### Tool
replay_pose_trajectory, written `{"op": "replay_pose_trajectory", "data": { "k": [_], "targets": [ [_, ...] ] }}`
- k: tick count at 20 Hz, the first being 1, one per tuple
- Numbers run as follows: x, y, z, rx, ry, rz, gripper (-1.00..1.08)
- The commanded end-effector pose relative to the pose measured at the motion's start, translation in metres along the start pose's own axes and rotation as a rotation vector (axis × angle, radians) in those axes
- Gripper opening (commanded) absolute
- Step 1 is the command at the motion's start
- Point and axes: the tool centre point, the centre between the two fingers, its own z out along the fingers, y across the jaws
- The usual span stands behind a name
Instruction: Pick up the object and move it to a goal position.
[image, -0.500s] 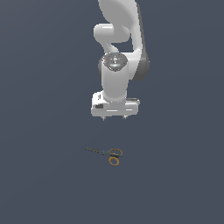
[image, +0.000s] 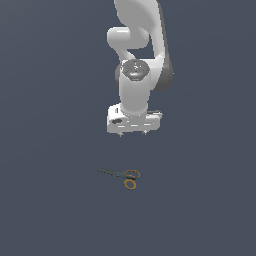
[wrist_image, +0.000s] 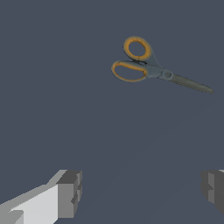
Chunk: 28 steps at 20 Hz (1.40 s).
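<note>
A: Where are the scissors?
B: Flat on the dark surface, well apart from the end effector, which hangs above them. Blades point toward the exterior view's left of the orange ring handles.
A: And the end effector?
B: Fingers spread wide, holding nothing; scissors lie outside the gap.

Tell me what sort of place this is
Most likely a simulated test scene, not a real room: a flat, featureless dark grey floor, a plain white robot arm with open fingers hanging over it, and one small pair of scissors lying there.
</note>
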Motion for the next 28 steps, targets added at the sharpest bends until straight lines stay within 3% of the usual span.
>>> {"op": "replay_pose_trajectory", "data": {
  "k": [1,14,28],
  "targets": [
    [-0.002,-0.004,-0.001,0.000,-0.005,-0.012,1.00],
    [0.006,0.000,0.004,-0.004,-0.004,-0.074,1.00],
    [0.043,0.020,0.030,-0.017,0.004,-0.368,1.00]
  ]
}}
